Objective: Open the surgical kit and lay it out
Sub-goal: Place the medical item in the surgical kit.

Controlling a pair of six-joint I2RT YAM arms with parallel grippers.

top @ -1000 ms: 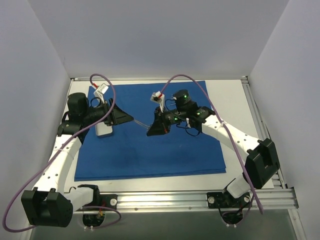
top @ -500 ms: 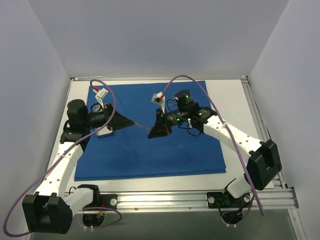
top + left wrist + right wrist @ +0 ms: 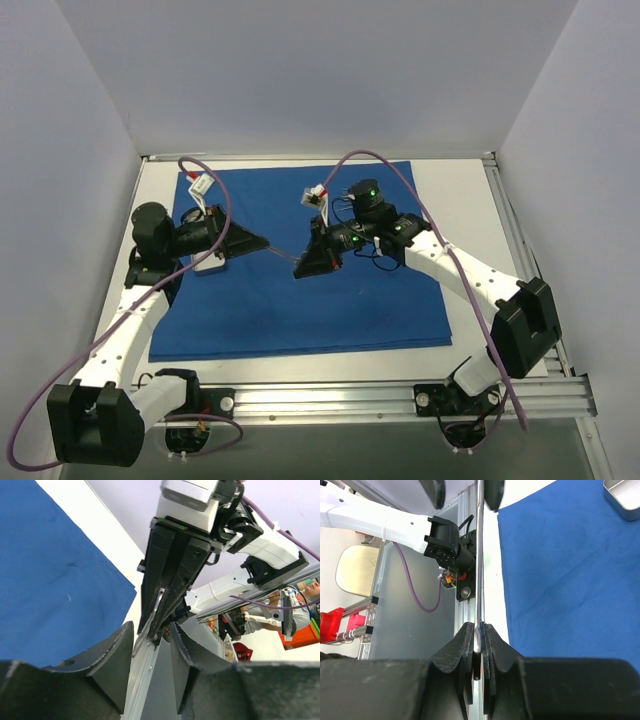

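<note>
My right tool (image 3: pixel 479 630) is clamped on the thin metal instrument (image 3: pixel 479 555) above the spread blue cloth (image 3: pixel 300 300) at mid-frame; my left tool (image 3: pixel 151 639) brackets its far end, narrowly apart. If the right releases before the left closes, it falls.

We read the cloth (image 3: pixel 300 300) as matt, finely woven blue fabric; the instrument (image 3: pixel 479 570) as thin, bright polished metal; the tray (image 3: pixel 624 500) as duller satin metal — the fingers (image 3: pixel 112 655) as matt black plastic, the arm shells (image 3: pixel 470 280) as smooth white plastic.
</note>
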